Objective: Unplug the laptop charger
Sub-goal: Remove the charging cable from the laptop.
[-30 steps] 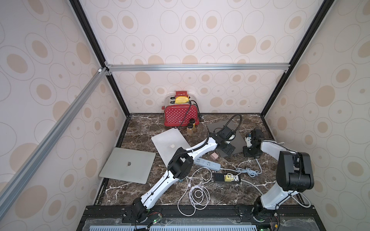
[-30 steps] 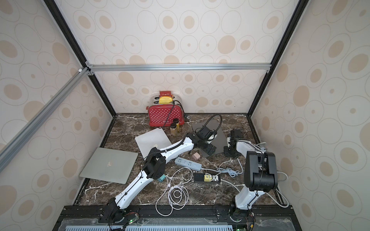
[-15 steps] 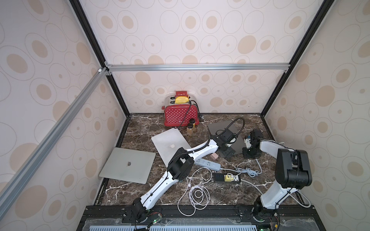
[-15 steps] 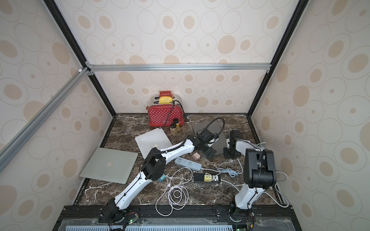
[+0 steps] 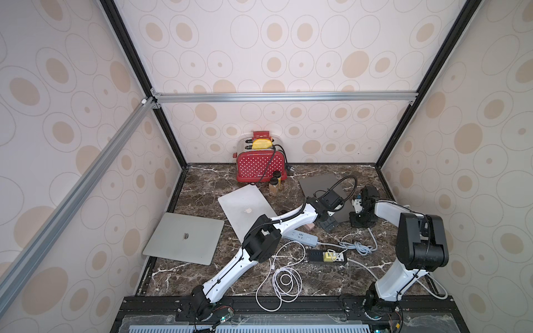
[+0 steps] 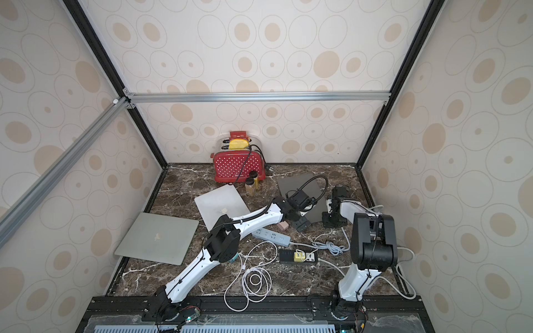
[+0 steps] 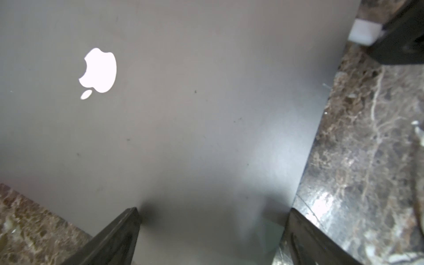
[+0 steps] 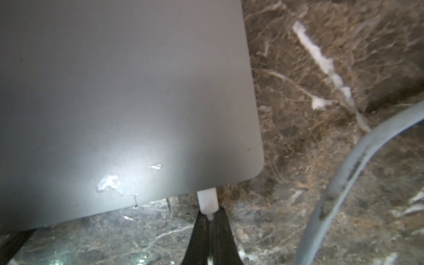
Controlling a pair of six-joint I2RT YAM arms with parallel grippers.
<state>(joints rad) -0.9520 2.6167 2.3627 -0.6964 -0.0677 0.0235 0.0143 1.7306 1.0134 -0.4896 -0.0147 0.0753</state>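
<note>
Right gripper point(image 8: 210, 220) is pinched shut on the tail of the white charger plug point(image 8: 207, 199), seated in the edge of the dark grey MacBook point(image 8: 114, 91) near a corner; judged light, rigid and slick, it should be pulled straight by its body, left gripper point(image 7: 213, 215) spread wide over the lid point(image 7: 206, 114).

Beige oval-patterned walls point(image 5: 274, 43), dark marble tabletop point(image 5: 202, 184), aluminium crossbar point(image 5: 282, 96)

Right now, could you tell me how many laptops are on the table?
3: silver laptop by the left wall, second silver laptop mid-table, dark grey laptop back right. None looks hidden.
</note>
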